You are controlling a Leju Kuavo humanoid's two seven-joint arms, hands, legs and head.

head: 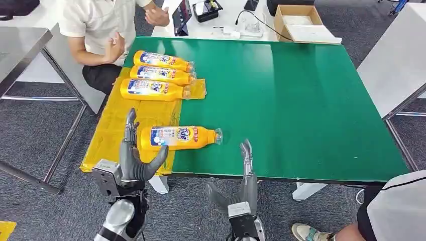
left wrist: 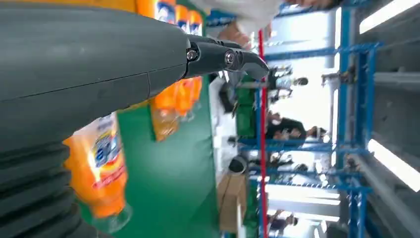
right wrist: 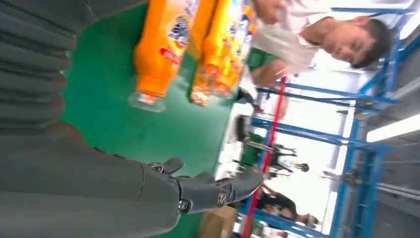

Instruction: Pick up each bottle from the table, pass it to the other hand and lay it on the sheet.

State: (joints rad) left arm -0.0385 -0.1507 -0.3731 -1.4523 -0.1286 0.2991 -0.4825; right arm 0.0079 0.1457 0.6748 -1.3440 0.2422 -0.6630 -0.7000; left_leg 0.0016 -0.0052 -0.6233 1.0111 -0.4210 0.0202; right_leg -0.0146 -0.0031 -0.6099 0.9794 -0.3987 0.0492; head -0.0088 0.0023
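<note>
Tide bottle (head: 178,137), orange plastic with blue-white label and clear cap, lies on its side at the near table edge, base on the yellow sheet (head: 108,140), cap end on the green mat, cap pointing to 3 o'clock. Left hand (head: 134,158) sits at the bottle's 8 o'clock, just beside its base, palm upright, dark fingers (head: 130,123) straight up, thumb angled toward the bottle; spread, holding nothing. Left wrist view: grey ribbed cover and thumb up close, the bottle blurred behind. Right hand (head: 241,191) at the bottle's 4 o'clock, below the table edge, fingers (head: 246,153) extended toward the mat, thumb out to the side; also spread and empty, apart from the bottle. Right wrist view: smooth grey thumb over green mat, bottle cap (right wrist: 146,100) beyond.

Three more orange bottles (head: 155,75) lie side by side on the sheet at 12 o'clock of the left hand, caps to 3 o'clock. Sheet is glossy, crinkled yellow film; green table mat (head: 301,100) faintly shiny, flat. Person in a white shirt (head: 95,20) sits at the far left corner. Cardboard box (head: 299,20) at the far edge. Another person's knee and shoe (head: 306,232) at lower right.
</note>
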